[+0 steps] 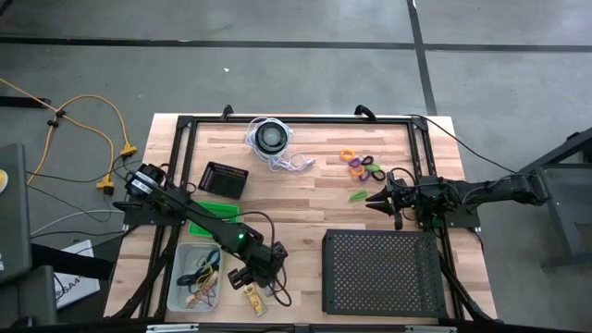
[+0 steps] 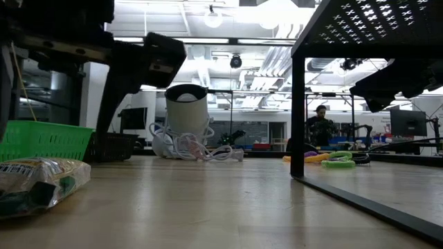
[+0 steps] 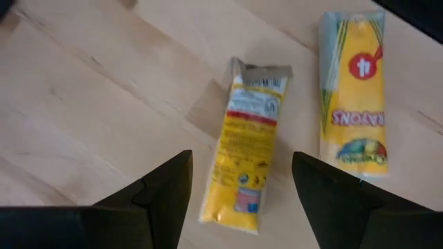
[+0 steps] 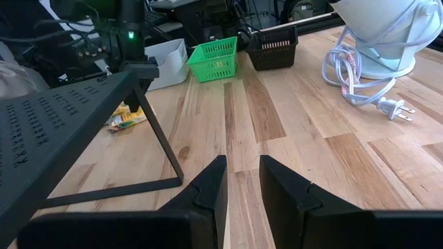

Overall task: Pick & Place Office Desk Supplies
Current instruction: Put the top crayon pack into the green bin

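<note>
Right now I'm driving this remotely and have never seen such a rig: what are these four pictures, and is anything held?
Two dark robot arms work at a wooden table. One camera looks straight down, one sits at table height, one rides on each wrist. The left gripper hovers open over a yellow packet, with a second packet beside it. The right gripper is nearly closed and empty, near the coloured rings. Also there: a clear bin, a green basket, a black perforated tray. Nothing is held.
</note>
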Available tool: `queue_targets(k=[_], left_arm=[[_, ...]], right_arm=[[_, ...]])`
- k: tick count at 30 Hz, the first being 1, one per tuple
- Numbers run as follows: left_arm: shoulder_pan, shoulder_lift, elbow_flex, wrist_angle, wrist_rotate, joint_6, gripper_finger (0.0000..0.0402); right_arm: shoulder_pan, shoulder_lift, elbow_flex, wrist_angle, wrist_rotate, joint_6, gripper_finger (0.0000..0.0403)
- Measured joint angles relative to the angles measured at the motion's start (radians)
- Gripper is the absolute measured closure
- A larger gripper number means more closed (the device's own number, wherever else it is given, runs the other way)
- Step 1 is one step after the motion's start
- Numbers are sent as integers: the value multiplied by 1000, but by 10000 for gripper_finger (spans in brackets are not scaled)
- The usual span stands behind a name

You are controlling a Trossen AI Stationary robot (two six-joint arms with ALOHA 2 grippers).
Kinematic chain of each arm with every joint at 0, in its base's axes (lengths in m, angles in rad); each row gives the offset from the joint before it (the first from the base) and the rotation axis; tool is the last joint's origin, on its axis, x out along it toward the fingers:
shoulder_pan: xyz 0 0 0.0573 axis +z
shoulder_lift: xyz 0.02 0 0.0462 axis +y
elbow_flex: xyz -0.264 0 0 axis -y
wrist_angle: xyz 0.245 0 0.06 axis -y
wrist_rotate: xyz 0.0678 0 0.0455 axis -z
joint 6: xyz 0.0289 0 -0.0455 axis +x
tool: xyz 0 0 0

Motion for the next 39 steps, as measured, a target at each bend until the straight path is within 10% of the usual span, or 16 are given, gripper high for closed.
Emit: queue_targets(k=[24, 39], left_arm=[[5, 55, 0, -10, 8, 4, 163], [5, 55, 0, -9, -8, 3, 244]], right_arm=[[0, 0, 0, -1, 0, 0, 330], [0, 0, 0, -1, 0, 0, 330]])
